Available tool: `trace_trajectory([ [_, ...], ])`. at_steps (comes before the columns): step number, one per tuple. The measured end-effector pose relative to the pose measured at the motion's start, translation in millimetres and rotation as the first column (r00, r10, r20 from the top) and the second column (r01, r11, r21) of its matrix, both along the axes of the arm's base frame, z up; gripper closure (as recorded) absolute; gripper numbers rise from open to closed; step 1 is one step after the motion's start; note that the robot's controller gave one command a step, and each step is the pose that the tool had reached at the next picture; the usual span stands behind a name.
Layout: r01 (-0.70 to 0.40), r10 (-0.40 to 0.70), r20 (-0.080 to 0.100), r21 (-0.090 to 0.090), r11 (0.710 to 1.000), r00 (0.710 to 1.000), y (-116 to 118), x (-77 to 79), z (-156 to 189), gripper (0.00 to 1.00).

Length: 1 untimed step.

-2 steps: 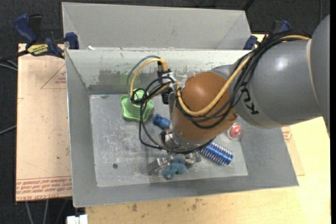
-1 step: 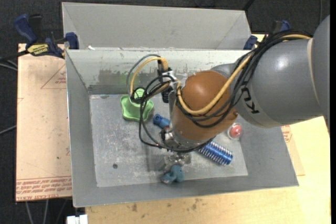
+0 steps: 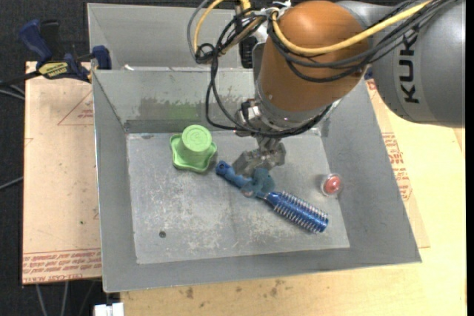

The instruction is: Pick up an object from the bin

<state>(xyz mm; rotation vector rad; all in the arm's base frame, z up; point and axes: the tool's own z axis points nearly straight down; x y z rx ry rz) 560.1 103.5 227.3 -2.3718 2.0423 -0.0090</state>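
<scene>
Hanging low in grey bin [image 3: 111, 159], gripper [image 3: 259, 168] is at handle of blue brush [image 3: 300, 211] lying mid-floor; clenched or released, can't tell. Green cup-like toy [image 3: 194, 148] left, red ball [image 3: 331, 184] right

arm [image 3: 437, 63]: grey link enters from right | wrist: orange cover [image 3: 315, 55] faces downward; yellow and black cables [image 3: 222, 33] loop off its left side | gripper [image 3: 261, 163]: hangs vertical beneath cover, set low
</scene>
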Motion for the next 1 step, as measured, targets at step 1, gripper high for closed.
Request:
trace_trajectory([
  [1,-0.076,0.076,-0.007,-0.003,0.997,0.997,-44.2,34.8,-3.4,1.0],
])
